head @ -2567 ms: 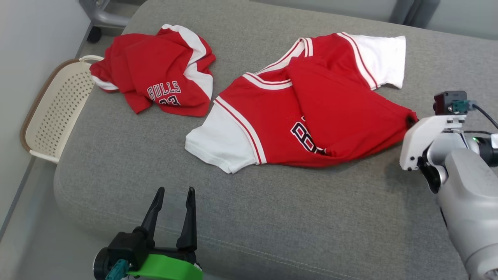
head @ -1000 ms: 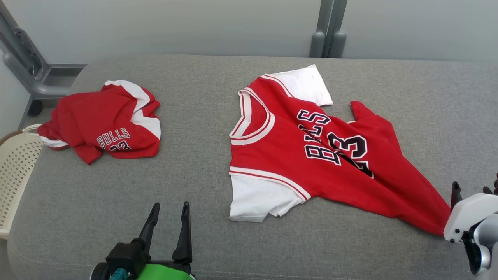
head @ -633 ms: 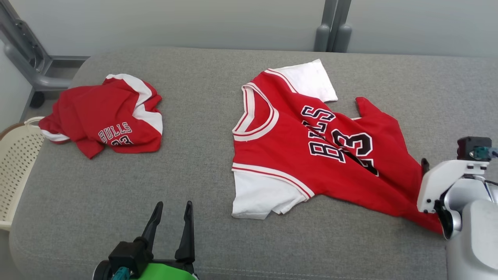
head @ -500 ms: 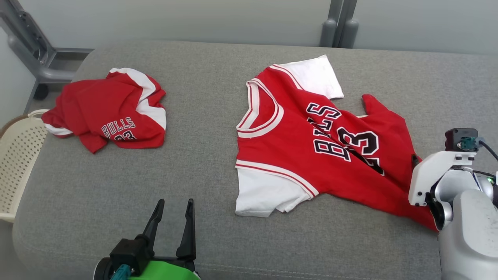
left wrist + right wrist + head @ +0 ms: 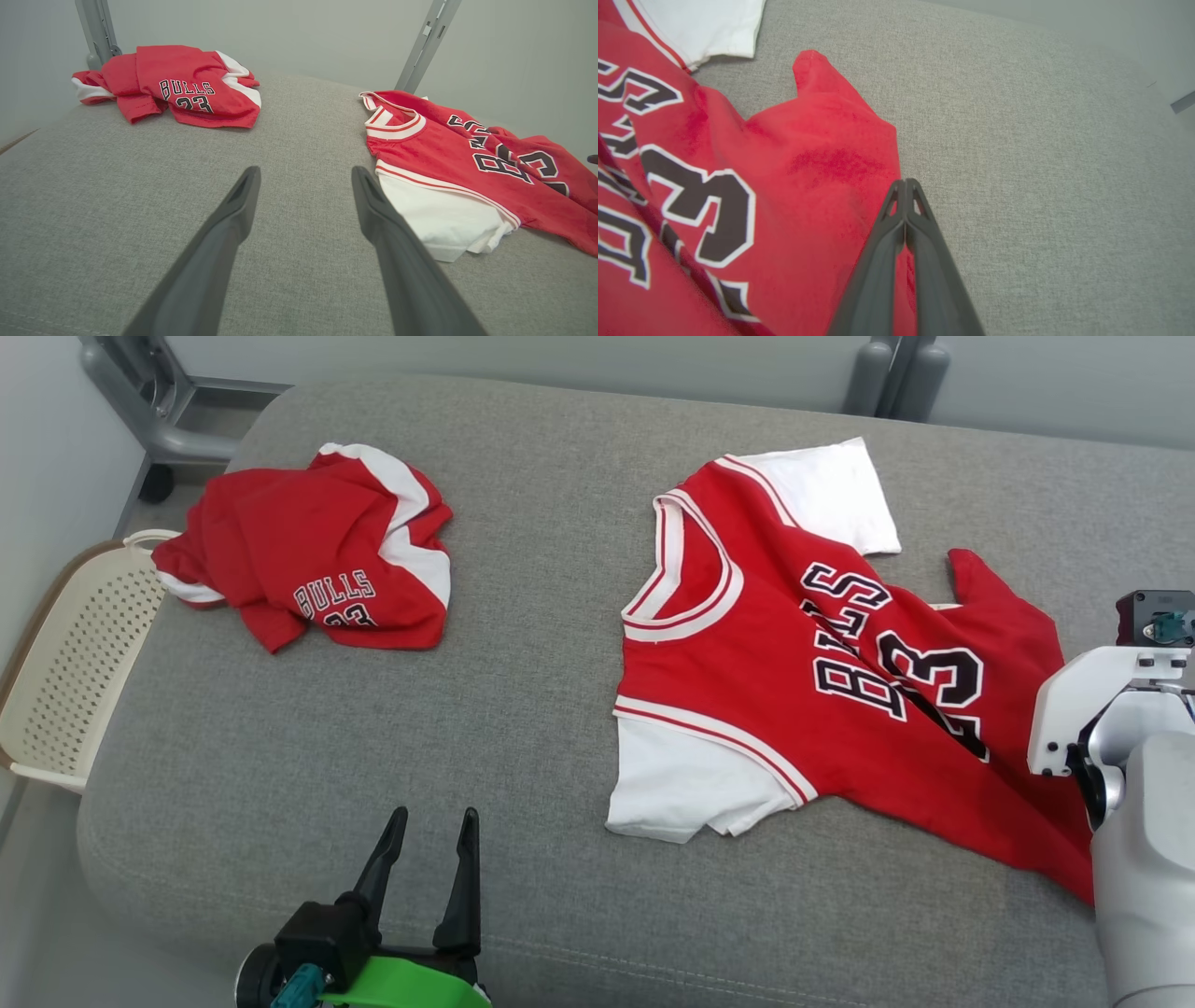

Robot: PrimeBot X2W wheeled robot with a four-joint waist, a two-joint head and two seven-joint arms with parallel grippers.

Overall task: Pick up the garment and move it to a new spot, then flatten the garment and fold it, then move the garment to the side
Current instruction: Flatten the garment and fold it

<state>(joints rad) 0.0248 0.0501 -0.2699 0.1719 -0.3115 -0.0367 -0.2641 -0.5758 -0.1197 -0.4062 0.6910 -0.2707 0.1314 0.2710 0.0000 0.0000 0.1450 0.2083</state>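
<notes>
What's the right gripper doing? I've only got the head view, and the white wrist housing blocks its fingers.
Observer: In the right wrist view, the right gripper is shut, jaws pressed together.
Operator: Where on the shirt?
Observer: The tips sit right at the side edge of the jersey, past the big 3. Bare cushion is on their other side.
Operator: Is it pinching cloth?
Observer: Cannot tell. Red shows through the slit lower down between the jaws, but no fold is visibly bunched at the tips.
</notes>
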